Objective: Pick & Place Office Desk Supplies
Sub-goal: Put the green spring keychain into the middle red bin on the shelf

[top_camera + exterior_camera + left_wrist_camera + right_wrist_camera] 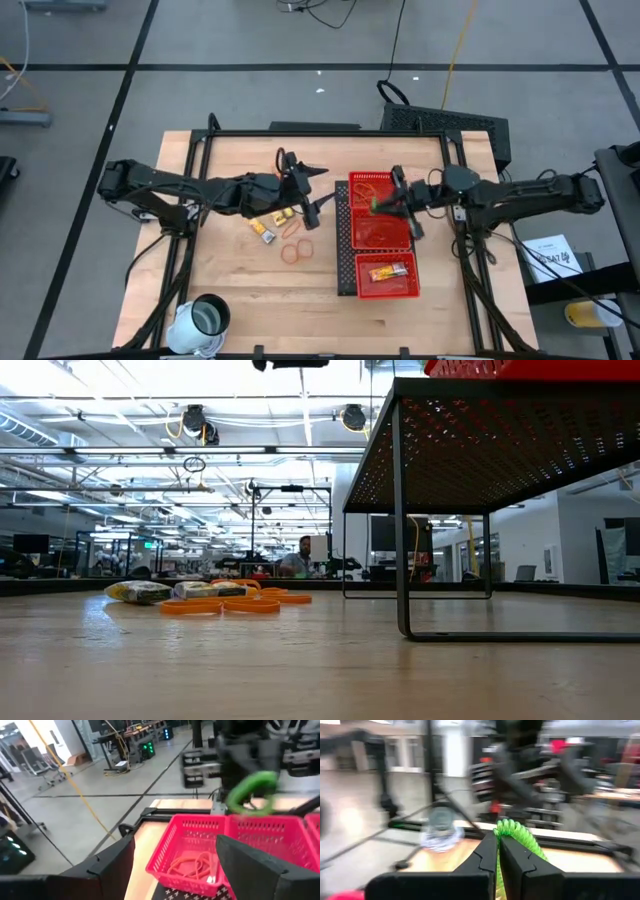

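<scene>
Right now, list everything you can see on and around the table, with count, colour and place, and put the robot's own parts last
Tray: one, red mesh, three compartments, right of the table's middle.
Rubber bands in the tray: a few, orange, far compartment.
Packet in the tray: one, yellow-orange, near compartment.
Loose rubber bands: a few, orange, on the wood left of the tray.
Loose packets: about three, yellow, beside those bands.
Green coil: one, bright green, held over the tray's middle compartment.
Cup: one, white, near left corner.
Table: one, light wood.
Left gripper: open, empty, just left of the tray.
Right gripper: shut on the green coil, above the tray.
</scene>
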